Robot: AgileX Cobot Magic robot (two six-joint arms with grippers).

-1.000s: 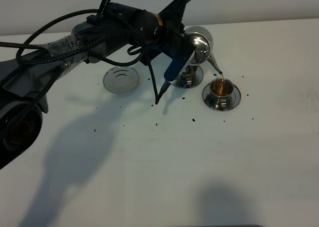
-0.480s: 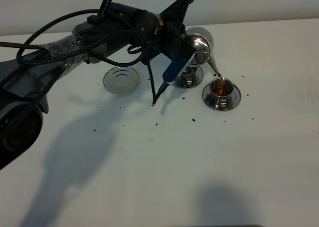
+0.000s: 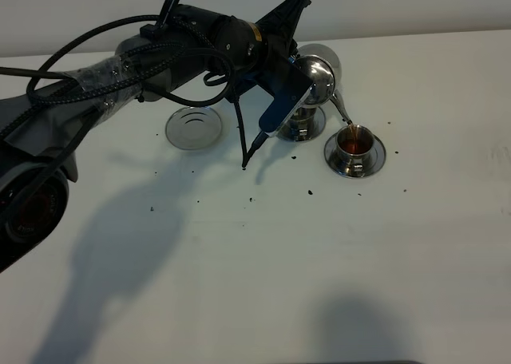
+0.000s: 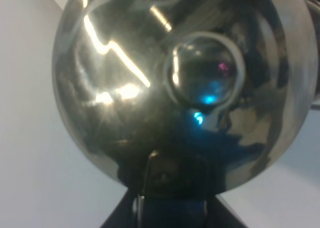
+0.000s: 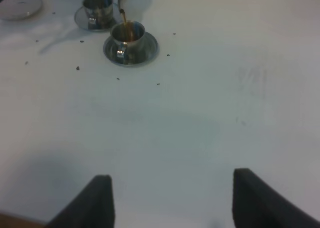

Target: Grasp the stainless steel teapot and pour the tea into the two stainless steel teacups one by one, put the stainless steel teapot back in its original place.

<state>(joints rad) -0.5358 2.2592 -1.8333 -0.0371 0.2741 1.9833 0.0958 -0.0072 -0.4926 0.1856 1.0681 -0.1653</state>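
Dim, soft shadows, glare on teapot [image 4: 115, 63]

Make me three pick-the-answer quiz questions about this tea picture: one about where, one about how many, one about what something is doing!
1. Where is the spout of the teapot?
A. over the cup holding tea
B. over a bowl
C. over bare table

2. How many small cups are there?
A. one
B. two
C. four

3. How are the right arm's fingers?
A. shut on a cup
B. shut on a spoon
C. apart, holding nothing

Answers:
1 A: the spout tip hangs just above that cup's rim.
2 B: a second cup sits beside the first.
3 C: the right wrist view shows a wide gap between them.
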